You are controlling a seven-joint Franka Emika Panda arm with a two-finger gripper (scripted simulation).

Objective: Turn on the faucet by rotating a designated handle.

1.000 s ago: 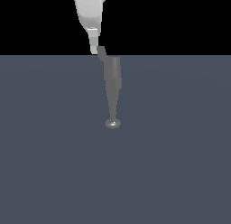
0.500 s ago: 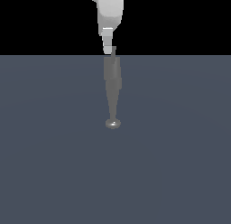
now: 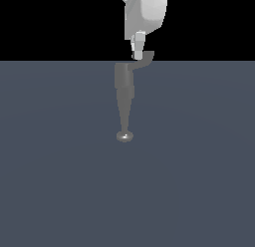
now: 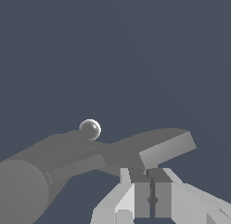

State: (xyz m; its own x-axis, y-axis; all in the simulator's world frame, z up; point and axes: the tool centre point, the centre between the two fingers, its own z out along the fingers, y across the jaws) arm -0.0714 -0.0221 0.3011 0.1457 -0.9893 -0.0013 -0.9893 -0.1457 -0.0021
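The grey faucet (image 3: 124, 84) stands in the middle of the exterior view, its body tapering down to a small shiny knob (image 3: 124, 136). Its curved handle (image 3: 145, 59) juts from the top toward the exterior view's right, tip upturned. My white gripper (image 3: 138, 54) hangs from above with its fingers shut, the tips touching the handle's upper side near its bend. In the wrist view the faucet (image 4: 31, 182) fills one corner with the knob (image 4: 90, 129) beyond it. There the handle (image 4: 155, 148) crosses just ahead of the closed gripper (image 4: 152, 174). Nothing is held between the fingers.
A flat dark blue-grey floor (image 3: 199, 181) spreads around the faucet, with a black background above it. No other objects show.
My gripper has moved toward the exterior view's right. The handle has swung with it and now sticks out on the right of the faucet's top.
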